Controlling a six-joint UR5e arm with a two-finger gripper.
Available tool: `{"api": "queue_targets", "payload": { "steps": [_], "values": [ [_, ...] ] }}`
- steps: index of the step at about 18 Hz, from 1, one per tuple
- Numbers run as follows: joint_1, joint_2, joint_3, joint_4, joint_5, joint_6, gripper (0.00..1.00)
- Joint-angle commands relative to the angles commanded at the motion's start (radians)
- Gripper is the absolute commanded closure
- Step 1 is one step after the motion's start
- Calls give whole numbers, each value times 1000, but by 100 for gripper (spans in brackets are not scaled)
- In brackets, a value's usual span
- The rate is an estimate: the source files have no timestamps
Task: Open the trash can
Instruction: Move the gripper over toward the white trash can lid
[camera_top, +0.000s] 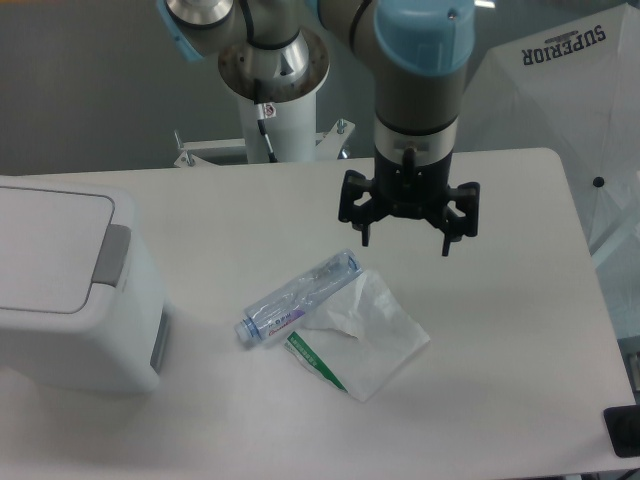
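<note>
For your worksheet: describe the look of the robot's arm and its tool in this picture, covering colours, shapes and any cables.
The arm is built of thick grey cylindrical segments with light blue caps at the joints. It rises from a white column base with a round metal flange, where a thin dark cable hangs. The tool is black, with a short cylindrical body, angular linkages spreading to either side and two dark fingers.
</note>
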Motion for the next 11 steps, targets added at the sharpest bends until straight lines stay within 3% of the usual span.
{"api": "queue_targets", "payload": {
  "steps": [7,11],
  "values": [
    [-34,17,6,6,-21,5,0],
    [-41,6,3,12,-107,-61,0]
  ]
}}
